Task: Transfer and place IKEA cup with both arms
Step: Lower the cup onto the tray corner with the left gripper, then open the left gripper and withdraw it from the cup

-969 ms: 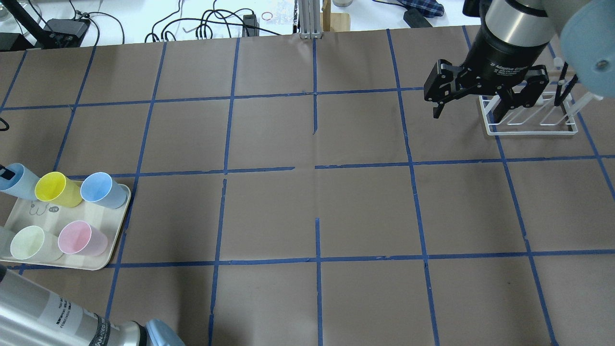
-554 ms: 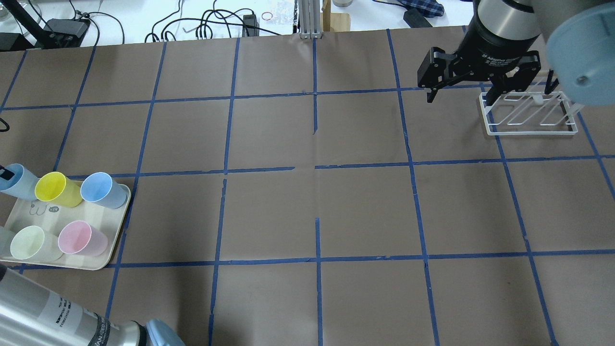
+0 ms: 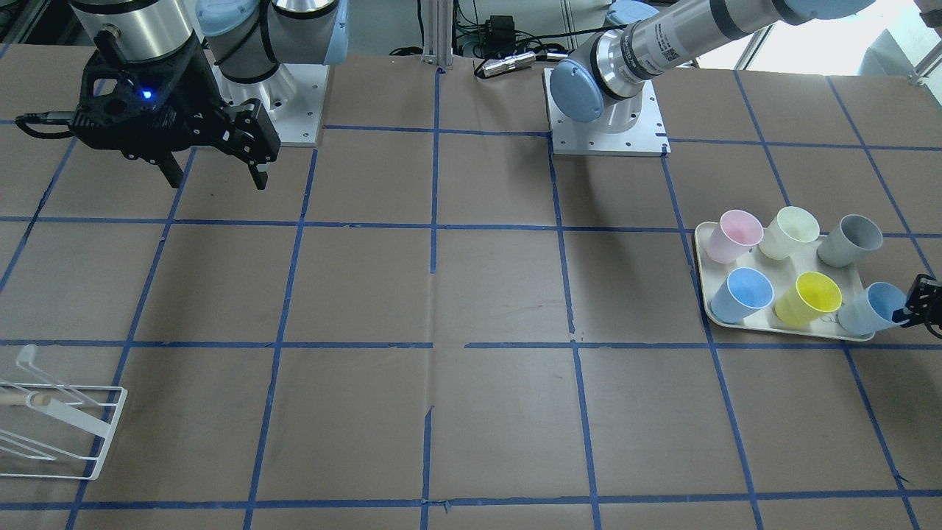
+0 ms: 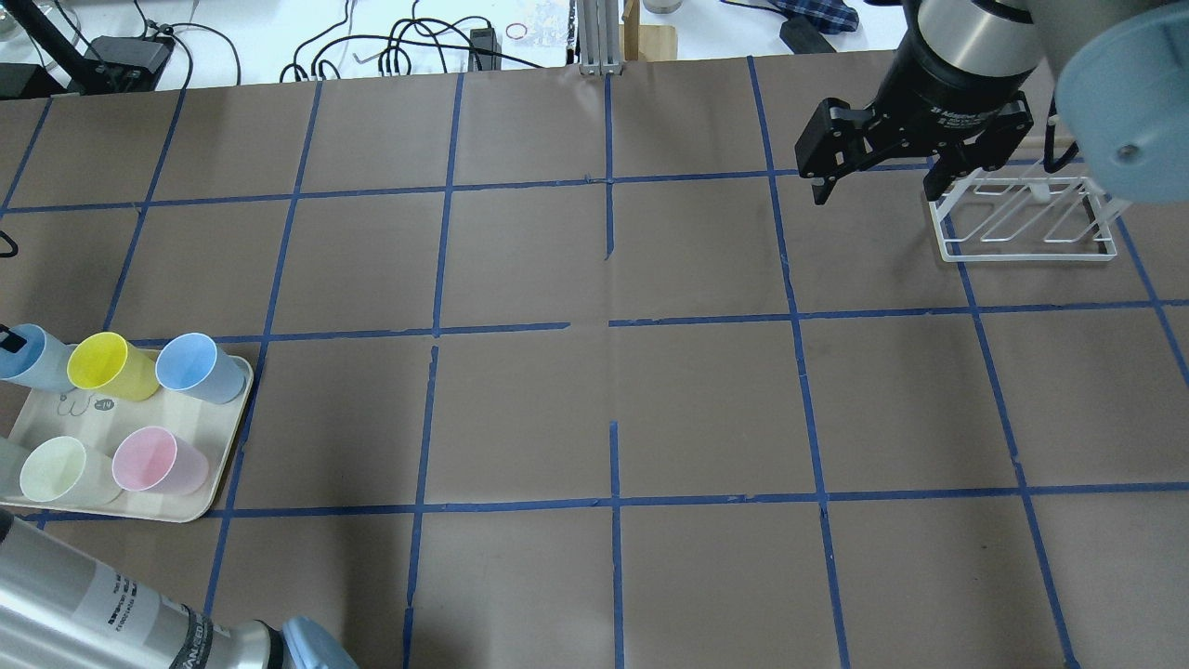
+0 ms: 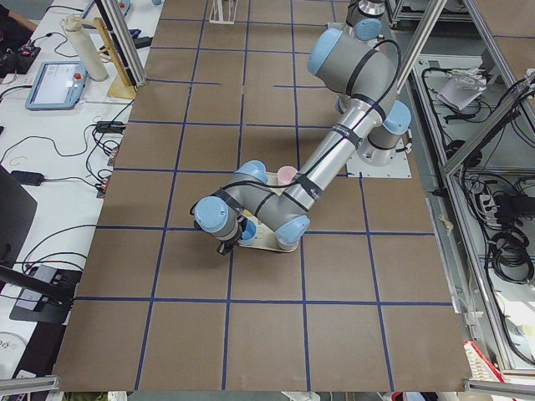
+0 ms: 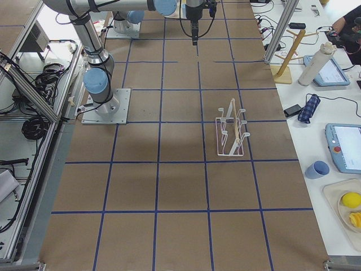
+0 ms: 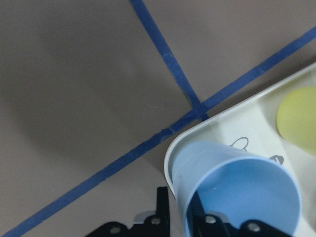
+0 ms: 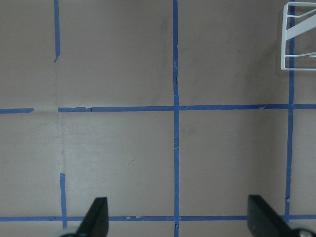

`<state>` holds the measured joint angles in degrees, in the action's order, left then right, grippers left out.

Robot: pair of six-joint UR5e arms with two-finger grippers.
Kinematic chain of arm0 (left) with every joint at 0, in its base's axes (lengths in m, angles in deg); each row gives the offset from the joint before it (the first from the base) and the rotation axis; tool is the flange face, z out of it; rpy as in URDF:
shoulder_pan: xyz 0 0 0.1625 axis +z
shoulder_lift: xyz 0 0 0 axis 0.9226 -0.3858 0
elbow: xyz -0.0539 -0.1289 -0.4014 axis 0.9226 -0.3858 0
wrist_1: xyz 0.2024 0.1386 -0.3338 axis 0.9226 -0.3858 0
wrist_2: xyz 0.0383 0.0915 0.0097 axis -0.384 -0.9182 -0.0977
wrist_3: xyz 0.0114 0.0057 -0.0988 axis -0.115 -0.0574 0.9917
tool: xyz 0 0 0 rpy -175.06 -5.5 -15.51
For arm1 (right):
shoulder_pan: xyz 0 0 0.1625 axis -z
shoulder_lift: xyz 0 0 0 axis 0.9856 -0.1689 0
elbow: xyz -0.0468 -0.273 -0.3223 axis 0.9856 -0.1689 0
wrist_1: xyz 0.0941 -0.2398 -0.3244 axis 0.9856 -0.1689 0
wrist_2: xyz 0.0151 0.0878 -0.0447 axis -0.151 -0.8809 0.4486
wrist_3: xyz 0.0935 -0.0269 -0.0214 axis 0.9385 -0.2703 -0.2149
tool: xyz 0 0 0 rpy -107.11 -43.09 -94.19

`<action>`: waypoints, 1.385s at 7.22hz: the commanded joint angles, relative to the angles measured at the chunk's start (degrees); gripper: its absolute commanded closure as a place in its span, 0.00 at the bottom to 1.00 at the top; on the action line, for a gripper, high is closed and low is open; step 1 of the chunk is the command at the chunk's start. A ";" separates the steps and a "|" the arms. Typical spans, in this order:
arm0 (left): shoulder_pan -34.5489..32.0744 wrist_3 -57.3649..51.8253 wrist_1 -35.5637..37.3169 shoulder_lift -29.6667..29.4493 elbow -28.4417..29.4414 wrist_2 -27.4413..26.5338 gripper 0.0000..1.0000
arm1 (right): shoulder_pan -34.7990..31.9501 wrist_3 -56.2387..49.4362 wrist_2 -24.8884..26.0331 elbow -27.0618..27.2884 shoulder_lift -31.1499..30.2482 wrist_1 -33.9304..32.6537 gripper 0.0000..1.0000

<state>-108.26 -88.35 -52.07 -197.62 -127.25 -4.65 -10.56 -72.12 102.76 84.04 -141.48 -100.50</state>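
The IKEA cup [image 4: 26, 355] is pale grey-blue and leans at the far left corner of the cream tray [image 4: 223, 446]. My left gripper [image 4: 9, 336] is just opening at its rim. In the left wrist view one finger is inside the cup [image 7: 237, 192] and one outside. In the front view the cup [image 3: 872, 311] tilts toward the left gripper [image 3: 923, 298]. My right gripper [image 4: 875, 193] is open and empty, high over the far right of the table. It also shows in the front view [image 3: 218, 182].
Several other cups stand on the tray: a deeper blue one [image 4: 200, 367], yellow [image 4: 111, 364], pink [image 4: 158, 460], pale green [image 4: 58, 469] and grey [image 3: 850, 241]. A white wire rack [image 4: 1022, 223] stands just right of the right gripper. Blue tape lines grid the brown table.
My right gripper has moved left and farther away, off the rack. My left gripper and the cup have barely moved at the tray's corner.
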 commanded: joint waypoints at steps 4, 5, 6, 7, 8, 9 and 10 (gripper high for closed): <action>-5.06 11.82 -9.71 9.78 1.49 1.41 0.08 | -0.05 -0.23 0.19 -0.42 -0.66 3.74 0.00; -9.88 18.75 -16.01 14.61 1.67 1.15 0.08 | -0.05 -0.23 0.10 -0.42 -0.66 3.74 0.00; -16.02 29.61 -19.73 19.27 1.93 1.06 0.08 | -0.05 -0.23 0.10 -0.42 -0.66 3.83 0.00; -21.39 36.77 -22.64 22.80 1.32 0.72 0.08 | -0.05 -0.23 0.01 -0.42 -0.66 3.83 0.00; -25.62 44.50 -25.02 26.05 0.97 0.54 0.08 | -0.05 -0.23 -0.07 -0.42 -0.66 3.83 0.00; -29.84 51.36 -26.09 29.04 -0.16 0.71 0.08 | -0.05 -0.23 -0.07 -0.42 -0.66 3.83 0.00; -33.89 57.26 -26.10 32.64 -2.35 0.80 0.08 | -0.05 -0.23 -0.16 -0.42 -0.66 3.83 0.00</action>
<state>-136.96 -39.05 -77.34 -169.25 -127.55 -3.93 -10.61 -72.34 102.67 83.62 -142.14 -96.67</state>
